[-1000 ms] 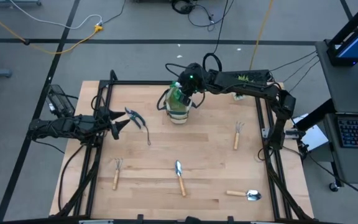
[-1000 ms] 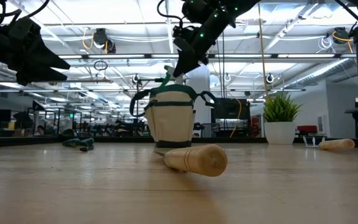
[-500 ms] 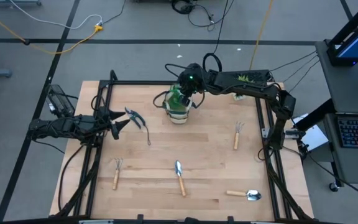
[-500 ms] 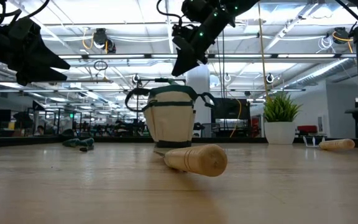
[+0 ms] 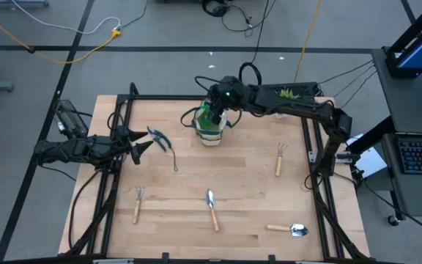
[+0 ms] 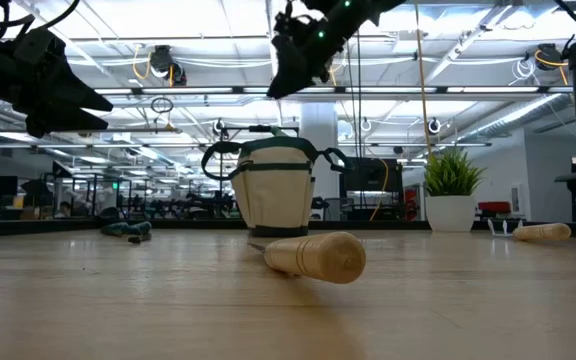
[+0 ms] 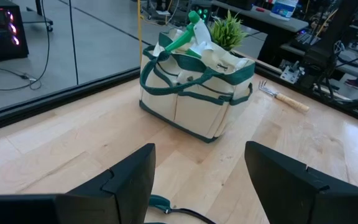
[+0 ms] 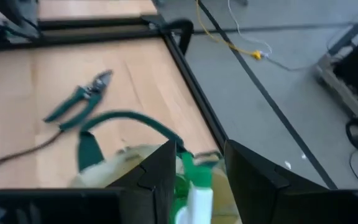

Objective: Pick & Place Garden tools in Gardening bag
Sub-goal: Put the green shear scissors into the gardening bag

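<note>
The beige gardening bag [image 5: 209, 127] with a dark green band stands on its base at the table's far middle; it also shows in the low view [image 6: 273, 195] and the left wrist view [image 7: 194, 93]. A green spray bottle [image 7: 188, 34] sticks out of its top, leaning on the rim. My right gripper [image 5: 217, 106] hangs open right above the bag, its fingers on either side of the bottle's head [image 8: 194, 186] and above it. My left gripper [image 5: 143, 144] is open at the table's left, just short of the dark-handled pruning shears [image 5: 161, 141].
On the table lie a fork rake [image 5: 137, 204] near left, a trowel [image 5: 212, 207] near middle, a second trowel [image 5: 290, 229] near right and a fork rake [image 5: 280, 158] at right. A potted plant [image 6: 451, 195] stands to the right of the bag. A cord [image 5: 176, 161] trails from the shears.
My right gripper has gone up, away from the bag's top. The green spray bottle, which stuck up above the bag's rim, has sunk lower into the bag and stays there.
</note>
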Action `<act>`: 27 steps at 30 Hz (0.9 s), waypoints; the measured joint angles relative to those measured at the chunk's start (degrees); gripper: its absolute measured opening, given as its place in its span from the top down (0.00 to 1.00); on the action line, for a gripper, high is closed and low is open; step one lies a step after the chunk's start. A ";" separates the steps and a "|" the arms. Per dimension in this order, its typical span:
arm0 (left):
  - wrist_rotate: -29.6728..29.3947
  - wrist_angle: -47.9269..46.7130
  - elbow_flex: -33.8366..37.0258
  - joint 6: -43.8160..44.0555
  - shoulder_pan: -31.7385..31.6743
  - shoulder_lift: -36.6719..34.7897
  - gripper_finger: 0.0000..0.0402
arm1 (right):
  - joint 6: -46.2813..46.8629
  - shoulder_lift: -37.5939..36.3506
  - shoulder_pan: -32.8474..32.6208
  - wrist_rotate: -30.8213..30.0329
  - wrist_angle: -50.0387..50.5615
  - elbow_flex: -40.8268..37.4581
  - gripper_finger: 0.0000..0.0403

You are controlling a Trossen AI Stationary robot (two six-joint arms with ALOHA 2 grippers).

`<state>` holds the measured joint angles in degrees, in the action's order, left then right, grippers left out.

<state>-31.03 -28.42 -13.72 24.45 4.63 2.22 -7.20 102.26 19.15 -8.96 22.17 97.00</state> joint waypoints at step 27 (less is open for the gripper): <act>-1.53 3.43 0.01 -3.78 0.00 0.02 0.37 | -1.90 -19.44 -1.28 0.21 14.64 -0.03 0.99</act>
<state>-32.56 -24.99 -13.70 20.67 4.63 2.24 -9.10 82.83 17.87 -8.75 36.81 96.97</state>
